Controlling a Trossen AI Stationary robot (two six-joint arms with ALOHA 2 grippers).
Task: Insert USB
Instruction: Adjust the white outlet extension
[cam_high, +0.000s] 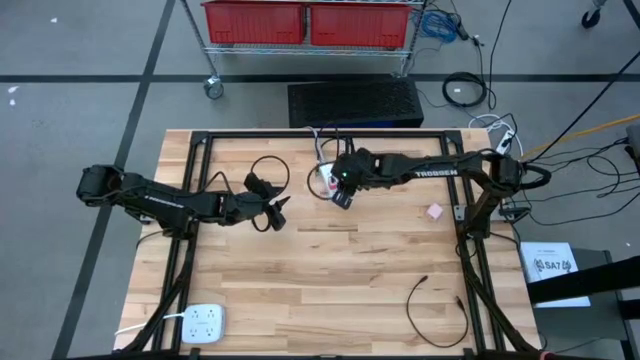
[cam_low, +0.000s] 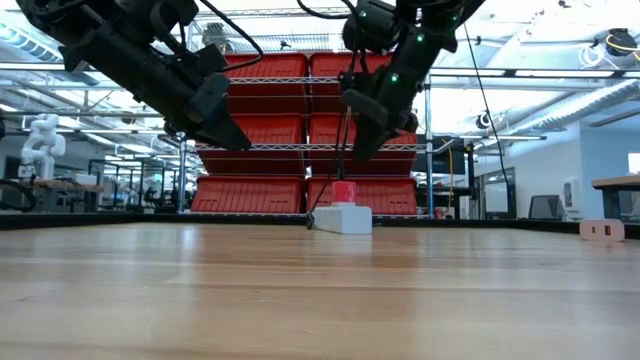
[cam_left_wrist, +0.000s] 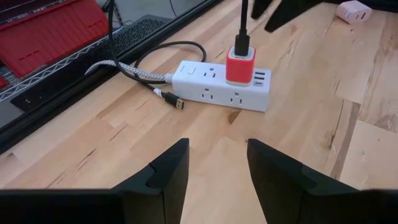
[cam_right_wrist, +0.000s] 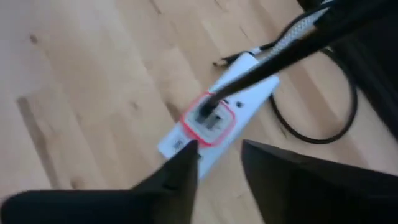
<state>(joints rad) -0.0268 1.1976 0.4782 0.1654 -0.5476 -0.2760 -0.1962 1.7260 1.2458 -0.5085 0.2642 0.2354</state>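
We judge the insertion itself to be at or past completion: on the wooden table (cam_high: 330, 290) the white power strip (cam_left_wrist: 217, 92) lies near the far edge, and the red USB charger block (cam_left_wrist: 240, 65) stands upright in it with a black cable plug (cam_left_wrist: 242, 42) seated in its top face, the cable rising straight up from it. The right gripper (cam_high: 341, 197) hangs just above the strip; in its own wrist view its two dark fingers stand apart with bare table between them and nothing held, so we record it as parted and empty, though how wide it will settle we cannot tell. The left gripper (cam_high: 275, 212) waits beside the strip, off the table surface, its fingers partly open and empty. If the plug is fully home, the next move calls only for the right arm to lift clear without snagging the cable; if not, a short straight press down on the plug would be needed. Of smaller items, a second loose USB connector (cam_left_wrist: 176, 102) on a black lead lies on the wood just beside the strip, unplugged. The charger's red rim frames a pale top face around the plug.
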